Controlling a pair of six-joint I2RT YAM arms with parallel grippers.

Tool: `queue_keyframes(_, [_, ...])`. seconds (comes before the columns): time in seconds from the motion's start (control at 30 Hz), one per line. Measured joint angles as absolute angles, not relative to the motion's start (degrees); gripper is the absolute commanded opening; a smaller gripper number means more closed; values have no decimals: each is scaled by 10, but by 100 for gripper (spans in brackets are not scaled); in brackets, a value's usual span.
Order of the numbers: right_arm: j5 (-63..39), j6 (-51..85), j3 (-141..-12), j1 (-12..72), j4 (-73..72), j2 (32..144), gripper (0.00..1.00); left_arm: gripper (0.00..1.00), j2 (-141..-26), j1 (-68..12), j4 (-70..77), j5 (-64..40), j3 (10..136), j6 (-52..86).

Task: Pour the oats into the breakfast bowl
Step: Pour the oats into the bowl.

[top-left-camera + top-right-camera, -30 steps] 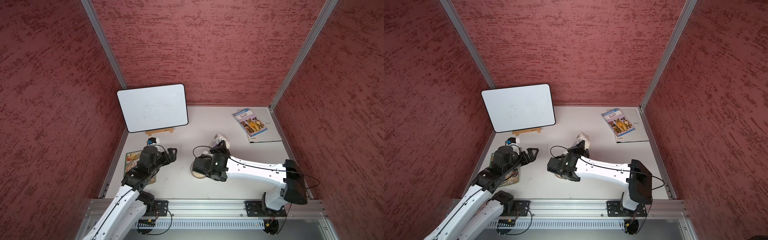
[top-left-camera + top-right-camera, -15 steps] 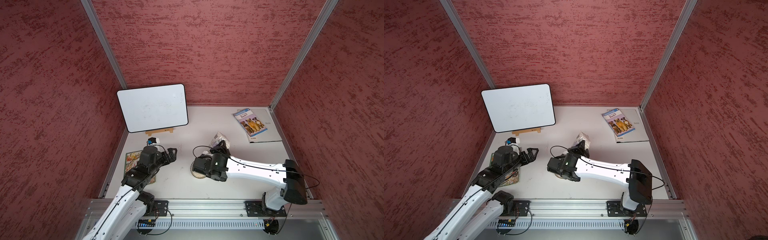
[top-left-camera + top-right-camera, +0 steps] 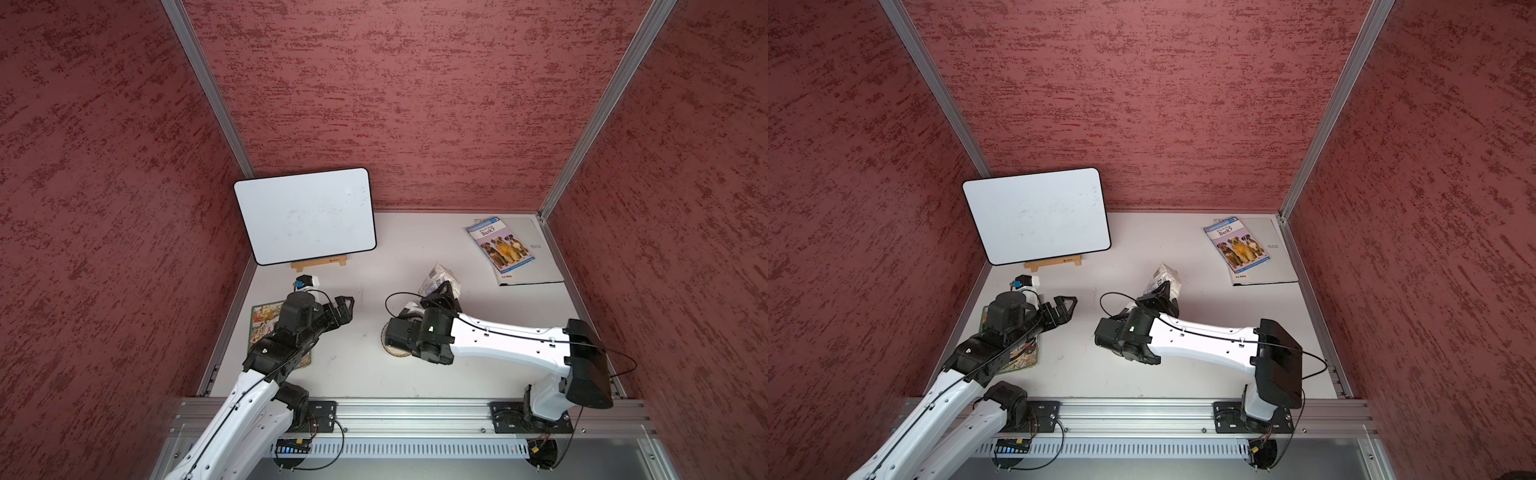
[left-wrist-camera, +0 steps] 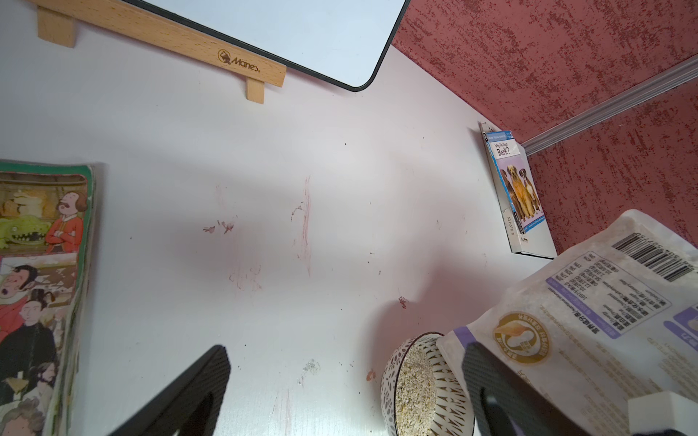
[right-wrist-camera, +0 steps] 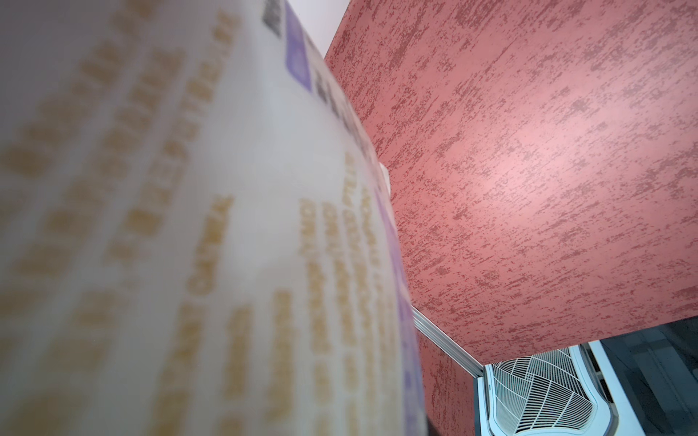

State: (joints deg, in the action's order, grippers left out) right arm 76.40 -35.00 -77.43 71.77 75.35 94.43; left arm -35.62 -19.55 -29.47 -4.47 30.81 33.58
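At the right gripper [image 3: 441, 292], dark fingers clamped across the middle of the white pouch [image 3: 439, 275]. Pouch lifted off the table [image 3: 361, 374] and tilted, barcode end high and away, open mouth down at the rim of the breakfast bowl [image 4: 389, 377] (touching the rim or just above it: cannot tell). In the right wrist view, a blurred wall of gold and purple lettering close to the lens on the left, red wall on the right. Behind the fingers, wrist bent toward the far wall. Forearm low and nearly level across the table, dark elbow block raised near the right side wall, base at the near rail. In a top view, bowl mostly hidden under that wrist, only a sliver of its edge [image 3: 392, 352] showing.

Inside the bowl, oats [image 4: 413, 385], pale beige and fine, reaching well up the patterned wall.

At the left gripper [image 3: 347, 305], fingers [image 4: 196, 389] spread wide with nothing between them, hanging over bare table. Tips pointing toward the bowl, near it but apart. Wrist roughly level, forearm sloping back down to the near rail, crossing above a picture book [image 3: 264, 320] lying flat.

Farther out, a whiteboard [image 3: 307, 216] propped on a wooden stand [image 3: 319, 263] at the back left, and a dog book [image 3: 500, 245] in the far right corner.
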Motion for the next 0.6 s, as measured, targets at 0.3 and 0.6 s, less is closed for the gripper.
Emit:
queue_keyframes(0.3, [770, -336, -775, 722, 766, 947, 0, 100, -356, -196, -295, -45, 308, 336])
queue_keyframes(0.6, [793, -281, -789, 734, 817, 969, 0, 100, -357, -196, -293, -45, 308, 336])
